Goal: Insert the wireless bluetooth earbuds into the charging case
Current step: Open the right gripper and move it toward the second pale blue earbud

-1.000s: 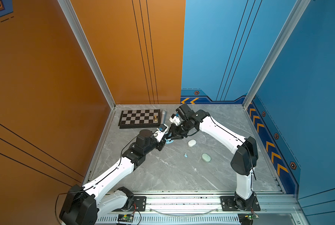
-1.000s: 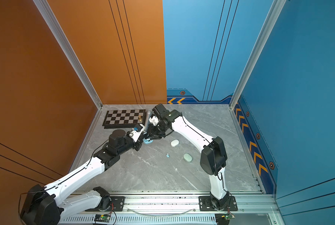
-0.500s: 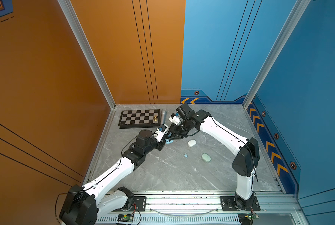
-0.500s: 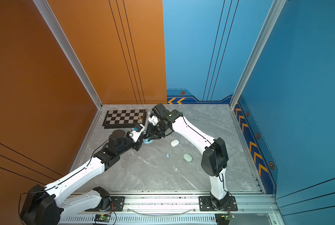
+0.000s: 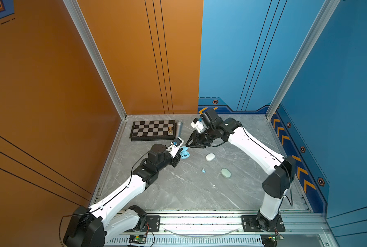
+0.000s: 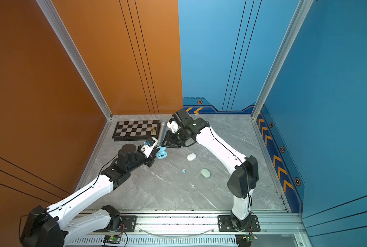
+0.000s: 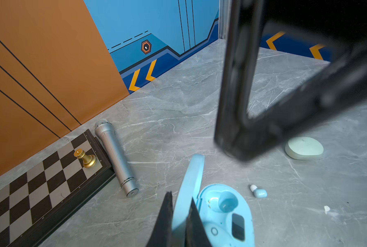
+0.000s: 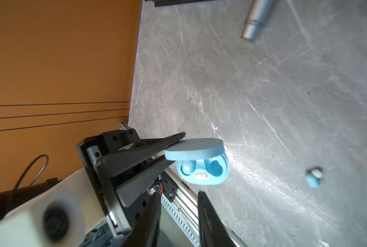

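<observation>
A light blue charging case (image 5: 185, 155) (image 6: 162, 154) hangs open above the grey floor. My left gripper (image 7: 180, 196) (image 5: 180, 152) is shut on its raised lid (image 7: 189, 184) (image 8: 194, 148). One cavity (image 7: 227, 202) is empty; the other holds a blue bud with a ring mark (image 7: 214, 231). A loose light blue earbud (image 5: 203, 170) (image 6: 183, 170) (image 7: 259, 192) (image 8: 314, 178) with a white tip lies on the floor to the right of the case. My right gripper (image 8: 178, 193) (image 5: 187, 145) (image 6: 164, 145) hovers just behind the case, open, with nothing between its fingers.
A shut white case (image 5: 210, 157) (image 6: 191, 157) and a shut pale green case (image 5: 225, 172) (image 7: 304, 147) lie to the right. A chessboard (image 5: 150, 133) with a gold piece (image 5: 170, 129) and a silver microphone (image 5: 179, 128) sit at the back left. A white speck (image 7: 327, 209) lies nearby.
The right arm's elbow has swung slightly to the right while its gripper stays by the case. The left gripper keeps the lid in the same place.
</observation>
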Tool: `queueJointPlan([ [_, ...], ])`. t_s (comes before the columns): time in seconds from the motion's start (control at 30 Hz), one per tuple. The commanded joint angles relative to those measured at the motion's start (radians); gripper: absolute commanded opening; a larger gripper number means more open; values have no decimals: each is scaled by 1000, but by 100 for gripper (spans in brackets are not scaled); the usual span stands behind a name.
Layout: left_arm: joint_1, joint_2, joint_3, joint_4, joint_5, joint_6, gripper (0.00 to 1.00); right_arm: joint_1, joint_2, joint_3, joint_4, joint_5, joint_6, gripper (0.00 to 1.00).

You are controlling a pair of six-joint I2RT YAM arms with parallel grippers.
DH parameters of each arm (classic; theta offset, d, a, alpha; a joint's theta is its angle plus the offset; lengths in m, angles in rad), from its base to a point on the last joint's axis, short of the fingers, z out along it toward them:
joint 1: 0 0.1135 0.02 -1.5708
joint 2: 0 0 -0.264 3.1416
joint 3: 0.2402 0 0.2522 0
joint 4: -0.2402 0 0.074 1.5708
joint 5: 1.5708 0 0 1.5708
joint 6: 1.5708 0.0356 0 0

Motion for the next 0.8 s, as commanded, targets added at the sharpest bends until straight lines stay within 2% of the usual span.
queueJointPlan([
  [0.0, 14, -40, -26, -15, 10, -1, 0, -31, -101, -115, -72, 118, -47, 32],
  [0.17, 23, -92, -53, -48, -8, 2, 0, -43, -147, -305, -125, 234, -35, 31],
  [0.3, 23, -126, -65, -75, -20, 4, 0, -18, -103, -376, -137, 253, 27, 36],
  [0.47, 23, -140, -72, -76, -21, -1, 0, 22, 6, -421, -49, 150, 67, 42],
  [0.6, 16, -152, -75, -81, -24, -8, 0, 31, 85, -444, 71, 34, 110, 44],
  [0.77, 8, -164, -75, -98, -30, -11, 0, 27, 167, -470, 183, -36, 164, 44],
])
